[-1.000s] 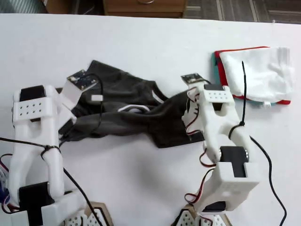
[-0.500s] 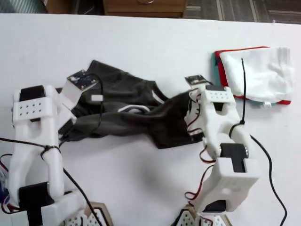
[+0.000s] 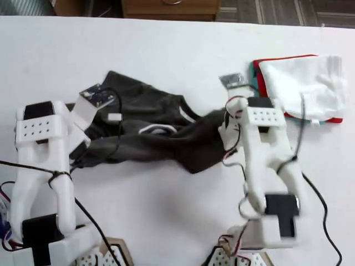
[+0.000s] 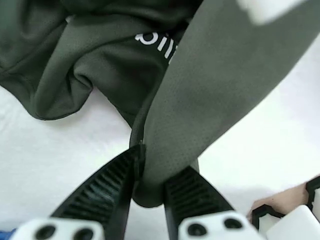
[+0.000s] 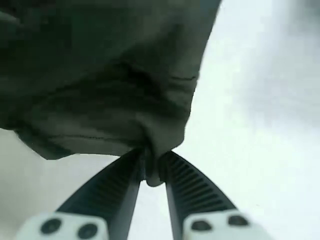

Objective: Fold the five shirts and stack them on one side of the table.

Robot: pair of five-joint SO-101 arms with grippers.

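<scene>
- My left gripper [image 4: 156,165] is clamping a fold of the dark shirt [image 3: 147,138], with cloth bunching just ahead of its fingers.
- My right gripper [image 5: 153,157] is pinching the opposite edge, and the shirt is lying crumpled between the two.
- The shirt is looking soft, light and floppy, so I am judging the hems the best hold.
- The stack [image 3: 299,88] is lying just beyond the right gripper.
</scene>
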